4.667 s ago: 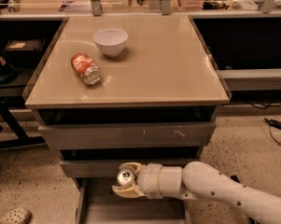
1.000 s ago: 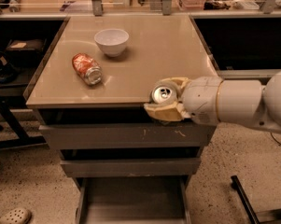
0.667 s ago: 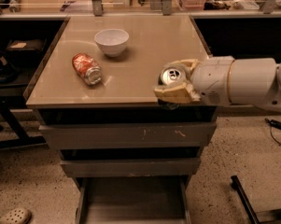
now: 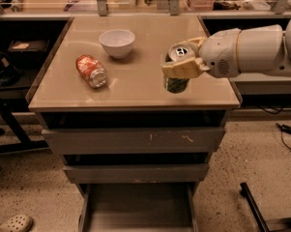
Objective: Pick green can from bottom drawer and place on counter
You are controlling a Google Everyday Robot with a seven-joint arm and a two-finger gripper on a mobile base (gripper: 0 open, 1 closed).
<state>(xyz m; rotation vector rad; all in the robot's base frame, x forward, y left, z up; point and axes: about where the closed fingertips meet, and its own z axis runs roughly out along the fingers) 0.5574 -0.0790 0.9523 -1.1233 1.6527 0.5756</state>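
One green can [image 4: 177, 84] is clamped upright in the hand [image 4: 186, 56] over the right front of the desk [image 4: 130, 93], base still some way above the surface, so the step calls for a level descent and release only once seated, clear of the edge.

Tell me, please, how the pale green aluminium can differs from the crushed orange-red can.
The green can is upright, clamped in the gripper over the right of the counter; the orange-red can lies sideways at the left, free. The green can looks nearly intact; the orange-red can is crushed. Both are metal cans.
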